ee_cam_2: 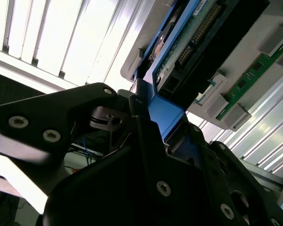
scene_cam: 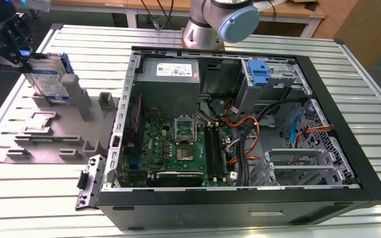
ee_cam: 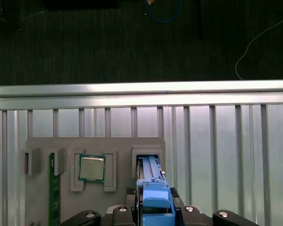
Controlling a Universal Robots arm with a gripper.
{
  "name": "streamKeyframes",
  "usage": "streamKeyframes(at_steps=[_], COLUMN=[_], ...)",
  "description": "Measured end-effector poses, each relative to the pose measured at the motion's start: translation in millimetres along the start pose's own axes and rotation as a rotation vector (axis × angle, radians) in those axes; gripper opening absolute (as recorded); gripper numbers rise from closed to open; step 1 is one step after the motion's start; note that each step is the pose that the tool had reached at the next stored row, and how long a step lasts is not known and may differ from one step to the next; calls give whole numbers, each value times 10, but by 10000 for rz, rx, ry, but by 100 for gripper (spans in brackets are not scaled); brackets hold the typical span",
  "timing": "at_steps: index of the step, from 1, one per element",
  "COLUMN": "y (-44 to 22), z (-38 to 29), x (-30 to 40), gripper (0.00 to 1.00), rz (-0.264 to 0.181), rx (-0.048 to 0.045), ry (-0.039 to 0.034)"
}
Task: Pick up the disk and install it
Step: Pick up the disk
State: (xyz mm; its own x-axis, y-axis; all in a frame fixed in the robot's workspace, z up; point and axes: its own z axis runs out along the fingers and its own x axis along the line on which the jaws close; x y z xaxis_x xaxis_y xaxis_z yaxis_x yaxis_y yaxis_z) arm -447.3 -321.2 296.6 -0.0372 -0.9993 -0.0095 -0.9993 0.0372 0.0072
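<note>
Blue rails of the disk (scene_cam: 48, 80) are being pinched by the fingers (ee_cam_2: 144, 134), probably for lifting it straight up. It is standing upright in the grey holder (scene_cam: 58, 148), at ten o'clock from the open computer (scene_cam: 243, 208).

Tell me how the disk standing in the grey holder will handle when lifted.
Probably rigid: the disk is a metal-cased slab. It stands upright in the grey holder, so it may tip once freed. Its blue rail looks smooth plastic, possibly slippery in the gripper.
</note>
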Motion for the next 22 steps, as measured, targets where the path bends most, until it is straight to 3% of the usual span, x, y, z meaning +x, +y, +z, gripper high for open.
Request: streamKeyframes(at_steps=[8,22], y=[1,1], z=[-70,-99], x=[-1,-1], gripper=[37,37], rz=[0,0], rx=[-1,-1], ry=[0,0])
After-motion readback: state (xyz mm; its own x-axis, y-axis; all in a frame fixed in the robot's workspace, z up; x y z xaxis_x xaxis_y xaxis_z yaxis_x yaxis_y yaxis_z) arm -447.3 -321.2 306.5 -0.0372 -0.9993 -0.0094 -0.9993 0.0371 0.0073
